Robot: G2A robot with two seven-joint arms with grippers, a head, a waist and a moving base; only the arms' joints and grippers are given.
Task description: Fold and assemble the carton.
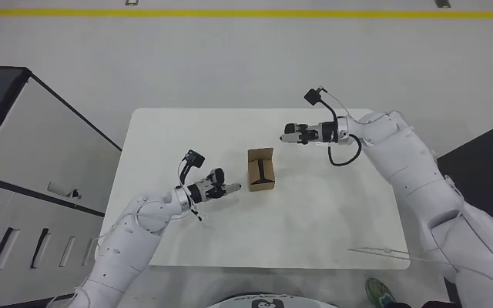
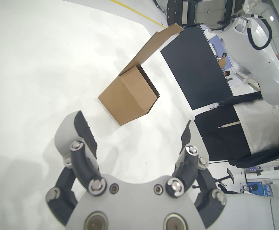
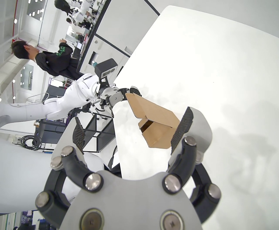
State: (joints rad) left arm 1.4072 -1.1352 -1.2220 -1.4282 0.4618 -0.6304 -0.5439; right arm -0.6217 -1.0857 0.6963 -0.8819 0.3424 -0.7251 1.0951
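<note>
White bench [image 1: 323, 231] carries the brown cardboard carton [image 1: 261, 169] near its middle, lid flap raised. Left claw [image 1: 236, 187] sits just beside the carton, not touching, fingers spread, empty. Right claw [image 1: 284, 136] is near the carton's far corner, also spread, empty.

Robotics lab or test hall: a plain white table [image 1: 308, 231] stands on a pale grey floor [image 1: 231, 61] marked with a yellow line [image 1: 246, 13], with a grey cabinet [image 1: 46, 131] just beside the table's left edge. Beyond the table, dark partition panels [image 2: 196, 69] divide the big open room into bays. Rows of round lights [image 3: 34, 12], a coil of black cable [image 3: 28, 141] and a black chair [image 2: 227, 176] near lit screens [image 2: 255, 187] mark out workstations.
</note>
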